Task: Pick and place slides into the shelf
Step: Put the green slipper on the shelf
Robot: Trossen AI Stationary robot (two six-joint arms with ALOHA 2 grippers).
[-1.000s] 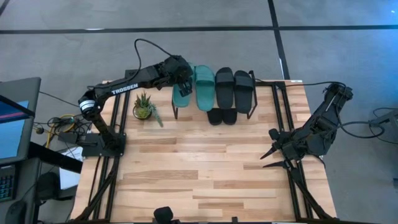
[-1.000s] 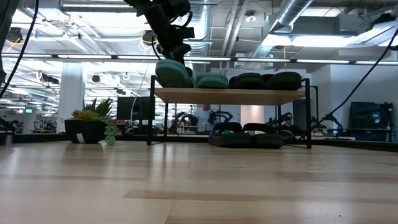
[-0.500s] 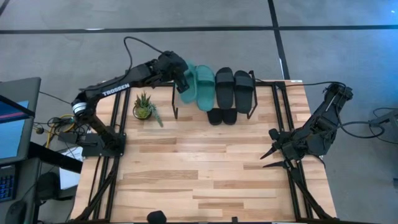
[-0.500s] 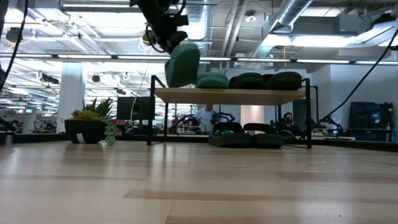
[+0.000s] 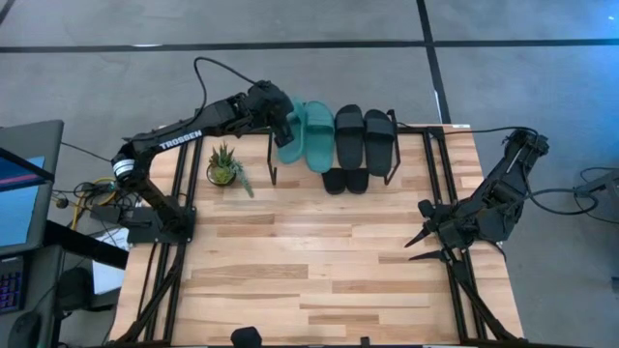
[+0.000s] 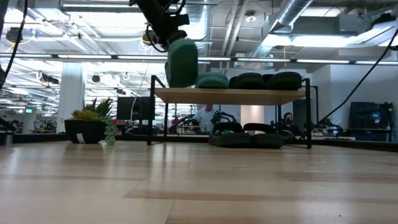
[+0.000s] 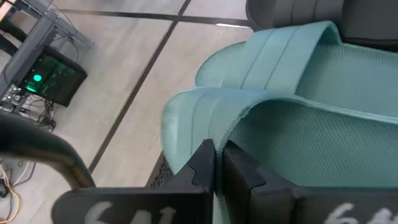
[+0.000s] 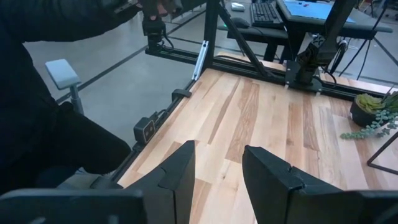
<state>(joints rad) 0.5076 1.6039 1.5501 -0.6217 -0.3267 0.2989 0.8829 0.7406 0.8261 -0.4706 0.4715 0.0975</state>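
Since a second ago the left pincer (image 6: 169,38) has tipped its teal slide (image 6: 181,63) from flat to standing on edge at the shelf's (image 6: 230,95) left end, clamped tight on the ribbed strap. Beside it on the pale wooden board lie its teal twin (image 5: 318,136) and a matte black pair (image 5: 365,134), wide-strapped and rounded, with another black pair (image 5: 345,181) under the shelf on the plank surface (image 5: 319,261). Well right of the shelf, the right pincer (image 5: 424,241) waits with fingers apart, grasping nothing.
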